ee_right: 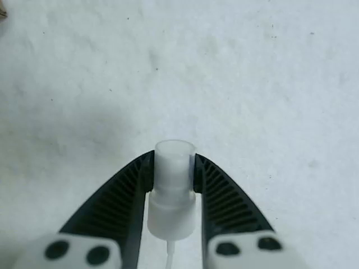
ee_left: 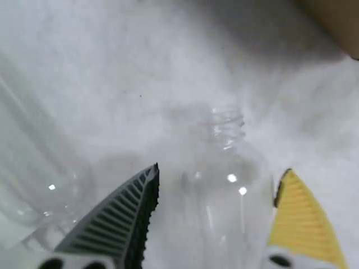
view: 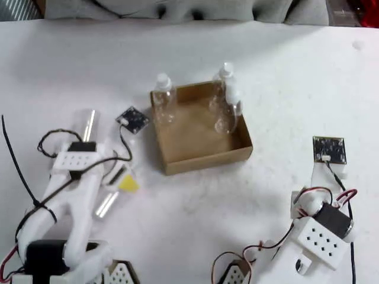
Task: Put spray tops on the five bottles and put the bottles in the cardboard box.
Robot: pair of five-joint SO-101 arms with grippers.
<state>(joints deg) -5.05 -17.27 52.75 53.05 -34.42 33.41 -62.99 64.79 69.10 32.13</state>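
My left pincer (ee_left: 220, 171) apart, straddling an uncapped bottle (ee_left: 224, 193) lying on the counter (view: 278, 65) | my right pincer (ee_right: 173, 162) clamped on a spray top (ee_right: 171, 193) | bottle looks light, slick, thin-walled: I would grip mid-body, gently | three capped bottles (view: 228, 106) stand in the cardboard box (view: 204, 158).

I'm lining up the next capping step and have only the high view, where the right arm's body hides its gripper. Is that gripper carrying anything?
Observer: Yes. The right wrist view shows the right gripper shut on a white spray top.
Operator: And the left one, over by the loose bottles?
Observer: The left gripper is open, with its jaws standing on either side of a clear bottle that lies on the table.
Operator: Does that bottle have a top on it?
Observer: No. Its threaded neck is bare.
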